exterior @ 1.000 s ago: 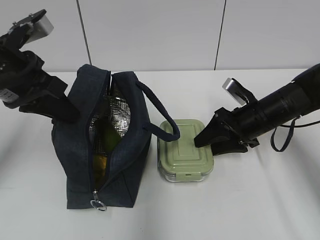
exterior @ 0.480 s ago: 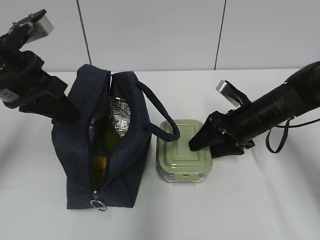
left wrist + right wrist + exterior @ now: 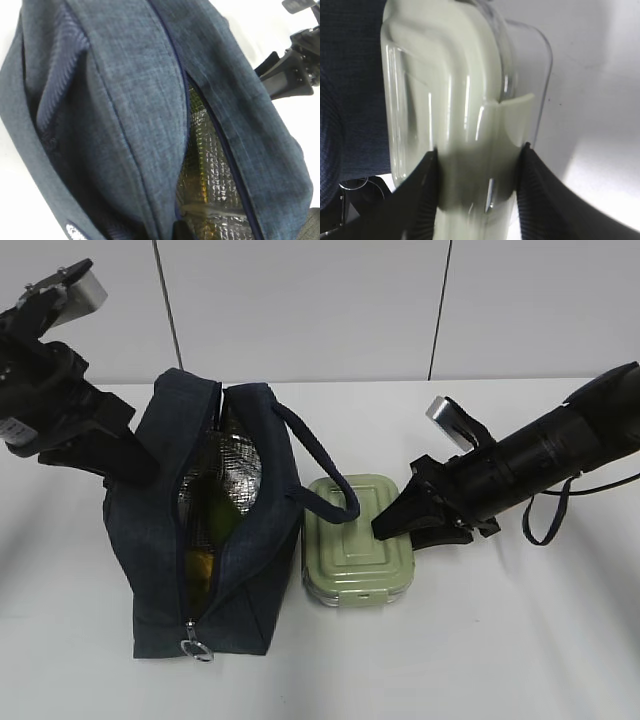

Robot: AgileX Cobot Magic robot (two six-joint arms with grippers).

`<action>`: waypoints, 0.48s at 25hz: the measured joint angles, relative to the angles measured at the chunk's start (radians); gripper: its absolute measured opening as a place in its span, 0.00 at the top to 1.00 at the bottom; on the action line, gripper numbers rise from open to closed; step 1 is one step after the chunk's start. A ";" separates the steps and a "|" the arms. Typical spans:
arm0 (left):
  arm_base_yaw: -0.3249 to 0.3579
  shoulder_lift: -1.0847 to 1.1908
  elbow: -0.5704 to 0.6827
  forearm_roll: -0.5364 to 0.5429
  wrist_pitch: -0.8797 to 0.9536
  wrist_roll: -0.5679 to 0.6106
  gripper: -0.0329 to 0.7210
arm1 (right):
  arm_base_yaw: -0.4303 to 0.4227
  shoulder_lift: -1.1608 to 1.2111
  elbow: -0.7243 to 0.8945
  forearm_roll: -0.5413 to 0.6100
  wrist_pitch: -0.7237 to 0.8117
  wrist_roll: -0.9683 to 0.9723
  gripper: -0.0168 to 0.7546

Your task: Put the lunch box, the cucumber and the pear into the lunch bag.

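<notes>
- The dark navy fabric lunch bag [image 3: 210,530] with silver foil lining stands on the white table [image 3: 500,640], left of the middle, its top zipper undone so that the foil shows through the long slit.
- A metal ring pull [image 3: 196,650] hangs at the near end of the zipper, low on the front of the bag.
- Inside the slit, against the foil, lie a dark green shape and a yellowish one lower down (the exterior view is too dim there to say for certain which is the cucumber and which the pear).
- One padded loop handle [image 3: 325,475] of the bag arches out to the right and ends over the left rear corner of the lunch box.
- The rectangular clear lunch box [image 3: 358,540] with rounded corners and a pale sage-green clip lid sits on the table just beside the bag's right side, outside it, its left edge touching or nearly touching the fabric.
- The right gripper [image 3: 477,165] reaches in from the right; its two black jaws pinch the lunch box by its right edge, as the right wrist view shows.
- In the exterior view that same gripper meets the lunch box about midway along its right side.
- The left gripper [image 3: 125,465] sits at the bag's upper left side, its jaws together on a fold of the navy fabric by the opening; the left wrist view looks straight down onto the bag and its foil-lined slit.
</notes>
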 joint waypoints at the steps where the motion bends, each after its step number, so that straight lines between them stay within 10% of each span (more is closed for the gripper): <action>1: 0.000 0.000 0.000 0.000 0.000 0.000 0.94 | 0.000 0.000 0.000 0.000 0.000 0.002 0.57; 12: 0.000 0.000 0.000 0.001 0.000 0.000 0.94 | -0.154 -0.158 0.003 -0.083 0.018 0.010 0.58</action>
